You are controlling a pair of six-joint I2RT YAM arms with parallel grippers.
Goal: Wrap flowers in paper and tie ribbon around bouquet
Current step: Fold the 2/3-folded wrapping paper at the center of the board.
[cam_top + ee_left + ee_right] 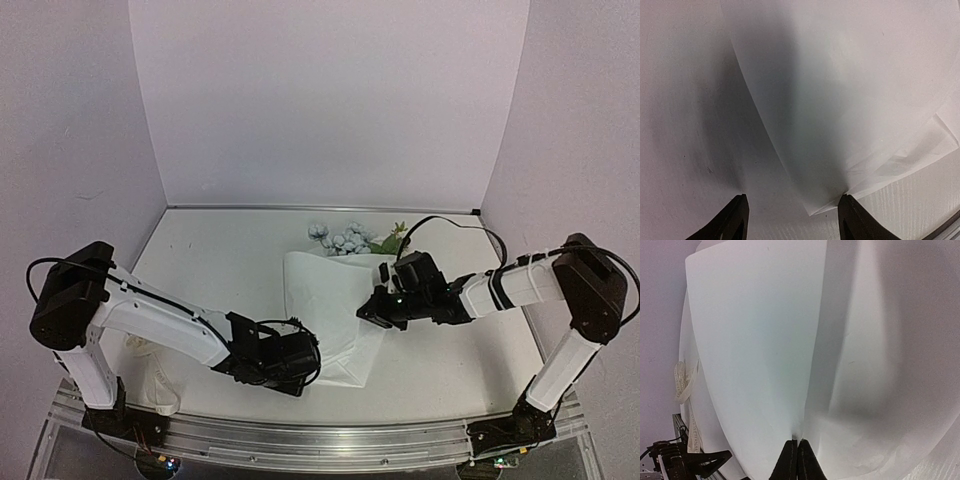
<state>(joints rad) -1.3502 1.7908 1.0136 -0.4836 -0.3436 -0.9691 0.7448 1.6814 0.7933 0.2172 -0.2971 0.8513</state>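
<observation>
The white paper (pixel 320 292) lies in the middle, folded over the flowers (pixel 342 240), whose blooms poke out its far end. My right gripper (pixel 797 457) pinches its right edge; my left gripper (pixel 792 215) gapes empty beside its near corner.

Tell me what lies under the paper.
Only blooms and leaves of the flowers show, poking past the far edge of the paper. The stems are covered; anything else beneath is hidden.

Thin white paper sheet (pixel 320 300): smooth, matt, faintly creased. White worktop (pixel 220 260): matt, finely grained. My left pincer (pixel 793 198): black matt plastic. Narrow cream cloth ribbon (pixel 684 382): printed.
</observation>
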